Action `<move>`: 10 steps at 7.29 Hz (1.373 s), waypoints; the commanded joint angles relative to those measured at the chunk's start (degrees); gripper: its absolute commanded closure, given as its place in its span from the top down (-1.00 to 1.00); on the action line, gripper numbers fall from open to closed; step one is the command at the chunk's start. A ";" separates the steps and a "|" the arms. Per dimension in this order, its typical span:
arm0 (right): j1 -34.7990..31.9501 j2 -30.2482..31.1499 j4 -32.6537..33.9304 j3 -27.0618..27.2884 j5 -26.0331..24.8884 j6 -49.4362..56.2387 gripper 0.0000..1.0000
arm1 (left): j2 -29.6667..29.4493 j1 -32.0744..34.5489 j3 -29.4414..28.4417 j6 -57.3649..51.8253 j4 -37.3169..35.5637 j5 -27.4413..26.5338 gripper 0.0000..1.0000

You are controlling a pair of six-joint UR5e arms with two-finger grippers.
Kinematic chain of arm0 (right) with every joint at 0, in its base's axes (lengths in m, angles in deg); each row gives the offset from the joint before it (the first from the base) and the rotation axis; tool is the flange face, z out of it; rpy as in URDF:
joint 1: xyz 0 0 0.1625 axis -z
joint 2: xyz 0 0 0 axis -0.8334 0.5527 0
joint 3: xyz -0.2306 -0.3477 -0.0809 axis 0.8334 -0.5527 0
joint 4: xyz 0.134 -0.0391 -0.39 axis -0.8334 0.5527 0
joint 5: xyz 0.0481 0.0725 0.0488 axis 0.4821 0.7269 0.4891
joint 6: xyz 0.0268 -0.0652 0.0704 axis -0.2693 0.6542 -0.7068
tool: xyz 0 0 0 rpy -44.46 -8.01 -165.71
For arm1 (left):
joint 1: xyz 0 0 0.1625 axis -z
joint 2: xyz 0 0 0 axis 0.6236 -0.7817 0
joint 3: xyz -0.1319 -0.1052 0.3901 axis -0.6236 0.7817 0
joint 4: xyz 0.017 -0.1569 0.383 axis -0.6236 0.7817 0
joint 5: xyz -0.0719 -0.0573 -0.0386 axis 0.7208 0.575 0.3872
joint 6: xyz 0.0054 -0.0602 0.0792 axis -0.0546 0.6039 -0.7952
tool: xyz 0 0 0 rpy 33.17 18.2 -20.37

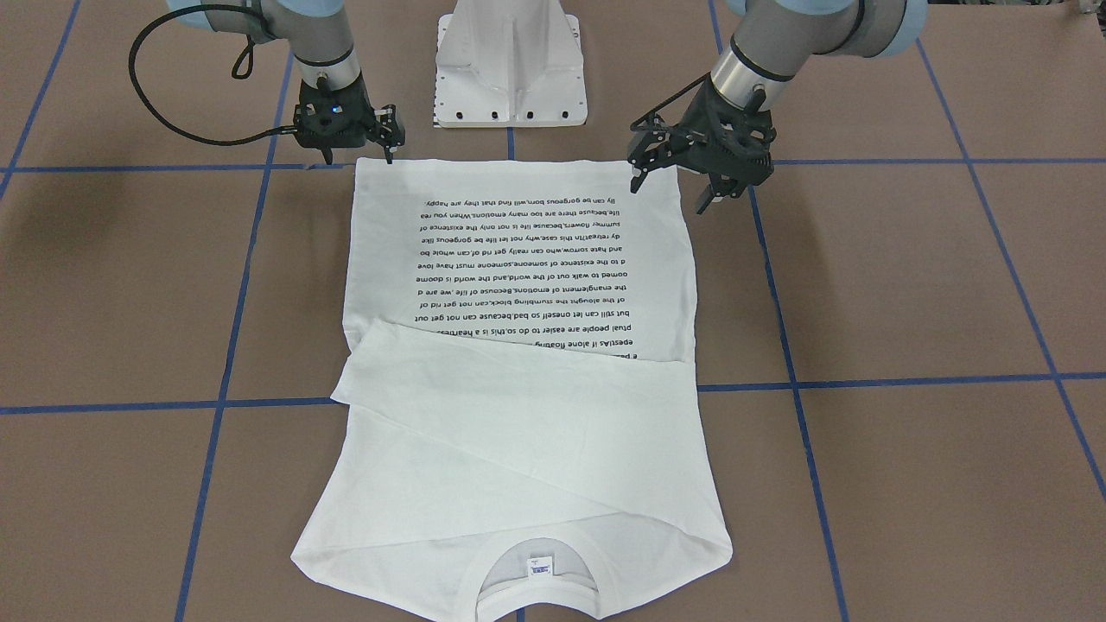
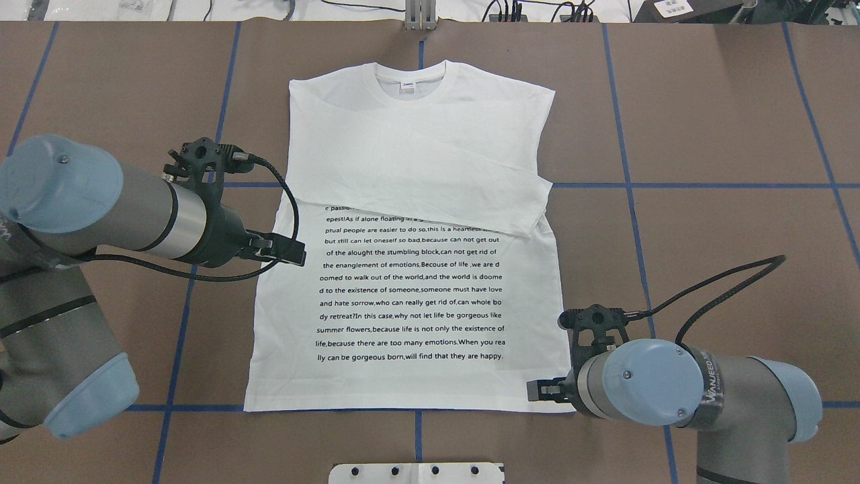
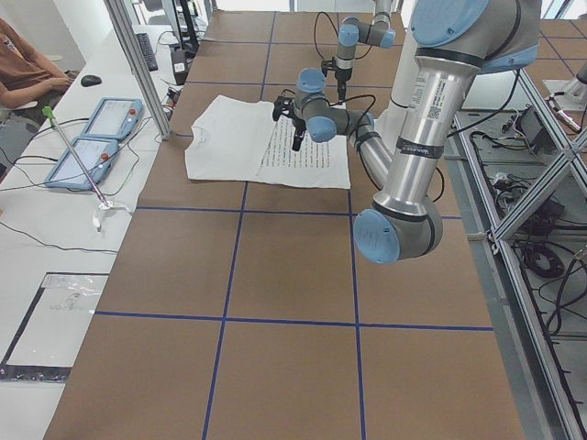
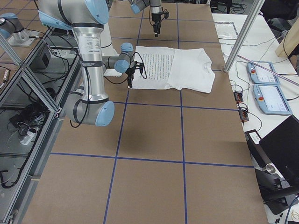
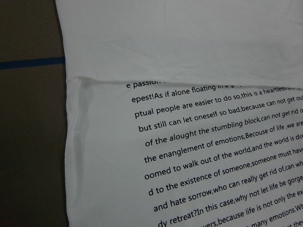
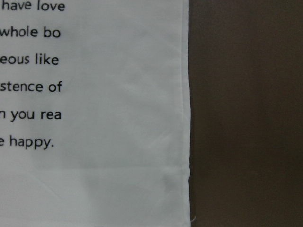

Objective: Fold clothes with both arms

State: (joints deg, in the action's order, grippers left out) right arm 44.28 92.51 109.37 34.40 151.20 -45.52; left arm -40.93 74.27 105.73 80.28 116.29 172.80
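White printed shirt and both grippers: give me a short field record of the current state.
garment: white long-sleeved shirt with black text, flat on brown table with blue tape grid
sleeves: folded inward over the chest
collar: far from the robot
left gripper: black two-finger, open, above the shirt's left edge
right gripper: open, at the hem's right corner
held: nothing

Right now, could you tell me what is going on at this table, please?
A white shirt lies flat on the table, its sleeves already folded across the chest. The robot's right gripper is open at one hem corner; the left gripper hangs open above the opposite side edge. Neither holds the cloth yet.
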 commanded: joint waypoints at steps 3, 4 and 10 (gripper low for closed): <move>0.21 -0.15 -0.39 -1.03 2.41 0.09 0.85 | 0.05 -0.01 -0.04 0.03 0.03 0.00 1.00; 0.56 -0.24 -0.48 -1.55 2.41 0.17 0.85 | -0.04 -0.01 -0.04 -0.06 -0.06 0.00 1.00; 1.09 -0.42 -0.56 -3.32 2.94 0.35 0.72 | -0.04 -0.01 -0.65 -0.06 0.03 -0.26 1.00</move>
State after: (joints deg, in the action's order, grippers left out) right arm 45.37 92.10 108.81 31.17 154.07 -45.17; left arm -40.97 74.26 105.12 80.23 116.33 172.57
